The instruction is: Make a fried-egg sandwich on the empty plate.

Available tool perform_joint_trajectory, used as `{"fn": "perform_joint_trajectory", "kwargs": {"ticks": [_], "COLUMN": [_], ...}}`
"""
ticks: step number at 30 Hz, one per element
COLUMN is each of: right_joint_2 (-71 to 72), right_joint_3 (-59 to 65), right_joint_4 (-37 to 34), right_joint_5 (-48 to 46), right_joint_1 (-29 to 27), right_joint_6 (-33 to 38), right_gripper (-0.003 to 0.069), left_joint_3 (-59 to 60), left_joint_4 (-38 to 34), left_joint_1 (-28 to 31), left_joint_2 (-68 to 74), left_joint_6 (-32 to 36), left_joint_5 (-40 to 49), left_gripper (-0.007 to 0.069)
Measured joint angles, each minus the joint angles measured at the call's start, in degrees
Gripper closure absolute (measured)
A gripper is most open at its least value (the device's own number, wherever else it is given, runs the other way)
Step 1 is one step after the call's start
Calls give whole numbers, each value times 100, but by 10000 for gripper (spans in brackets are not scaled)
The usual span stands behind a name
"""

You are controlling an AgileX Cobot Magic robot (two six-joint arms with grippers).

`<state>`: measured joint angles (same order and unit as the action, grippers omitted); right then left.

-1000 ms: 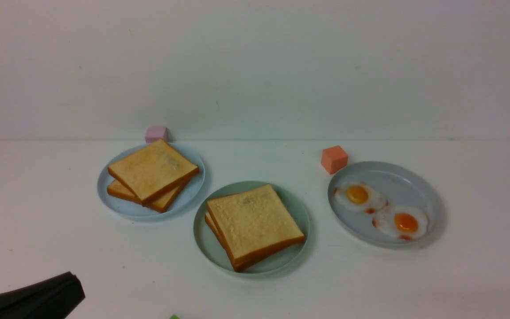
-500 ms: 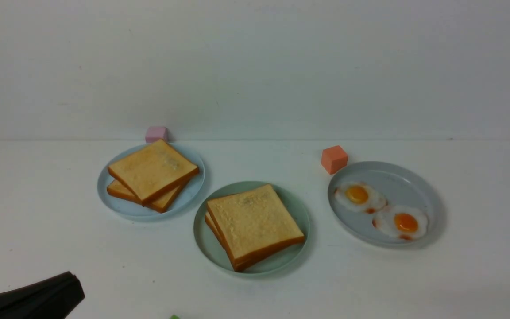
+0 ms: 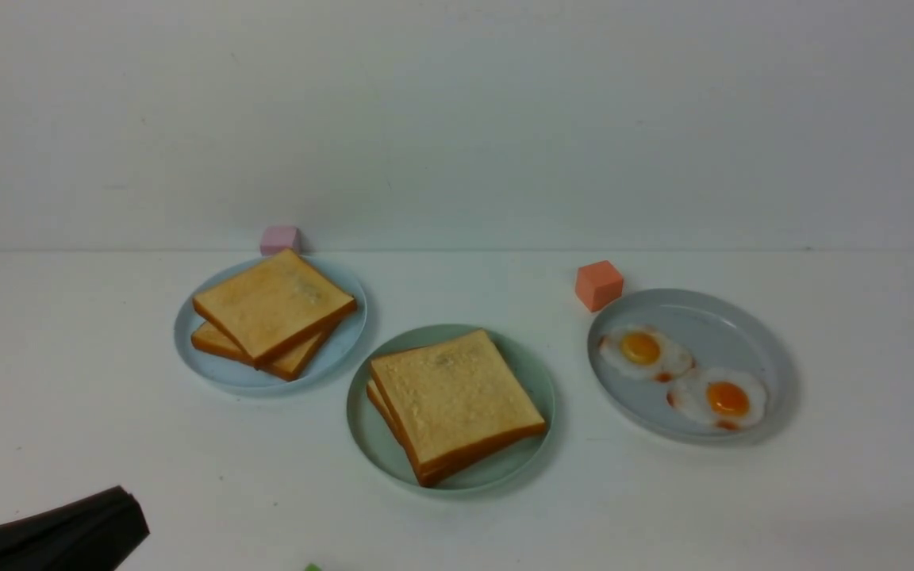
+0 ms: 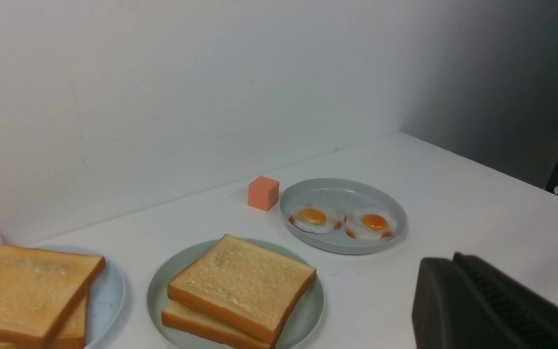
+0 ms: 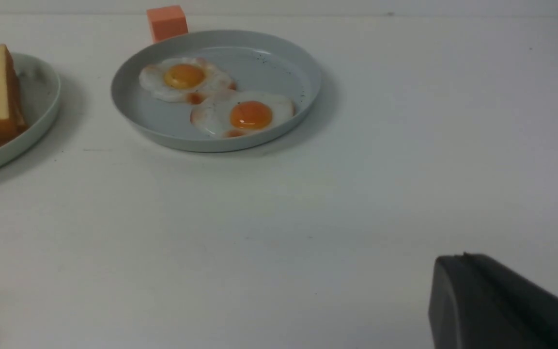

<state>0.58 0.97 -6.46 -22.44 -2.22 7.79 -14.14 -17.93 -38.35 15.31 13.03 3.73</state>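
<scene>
Nothing on the table had shifted since the earlier frames; only the left gripper (image 3: 133, 507), a matte black wedge nearest the camera at the near left of the mint-green plate (image 3: 378, 444), had edged very slightly. Its ribbed pads were pressed together, closed on nothing. The right gripper (image 5: 463, 259), seen only by its own wrist camera, also looked closed and empty, its dark jaws meeting along a thin seam.

Landmark: the round, shallow, low-rimmed plate at the table's centre. On it sat the fried-egg sandwich (image 3: 457, 400), two thick square toast slices with grainy pale golden faces and orange-brown crusts, the top slice slightly askew. The fried egg between them could not be seen.

Right of the plate, a grey plate (image 3: 758, 349) held two smaller glossy eggs (image 3: 683, 377) with wavy whites and round orange yolks. Left and slightly beyond, a pale blue plate (image 3: 346, 337) carried two more toast slices (image 3: 274, 309). Farther back, an orange cube (image 3: 599, 285) stood beside the grey plate and a pink cube (image 3: 280, 238) behind the blue one. No writing was legible anywhere.
</scene>
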Motion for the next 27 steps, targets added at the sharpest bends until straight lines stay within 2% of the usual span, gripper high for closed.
{"fn": "perform_joint_trajectory", "kwargs": {"ticks": [3,6,8,10,11,12,13,14,15,16,18,20,27], "right_joint_2": [0,0,0,0,0,0,0,0,0,0,0,5,5], "right_joint_3": [0,0,0,0,0,0,0,0,0,0,0,0,0], "right_joint_4": [0,0,0,0,0,0,0,0,0,0,0,0,13], "right_joint_5": [0,0,0,0,0,0,0,0,0,0,0,0,0], "right_joint_1": [0,0,0,0,0,0,0,0,0,0,0,0,0], "right_joint_6": [0,0,0,0,0,0,0,0,0,0,0,0,0], "right_gripper": [645,643,641,640,639,637,637,634,634,634,630,629,615], "left_joint_3": [0,92,258,584,620,961,1002,1324,1460,1480,1563,1595,1595], "left_joint_4": [190,446,643,905,957,1149,1171,1336,1419,1434,1619,1683,1723], "left_joint_1": [191,787,1430,2106,2237,2722,2777,3202,3349,3381,3684,3753,3775], "left_joint_2": [-15,-144,-334,-624,-689,-957,-990,-1282,-1398,-1424,-1569,-1589,-1589], "left_joint_6": [-10,-148,-392,-861,-957,-1359,-1411,-1814,-2060,-2104,-2628,-2731,-2833], "left_joint_5": [-53,-74,-74,-68,-68,-48,-42,47,253,310,1388,1735,1838], "left_gripper": [638,638,638,638,638,638,638,638,638,638,638,638,638]}}
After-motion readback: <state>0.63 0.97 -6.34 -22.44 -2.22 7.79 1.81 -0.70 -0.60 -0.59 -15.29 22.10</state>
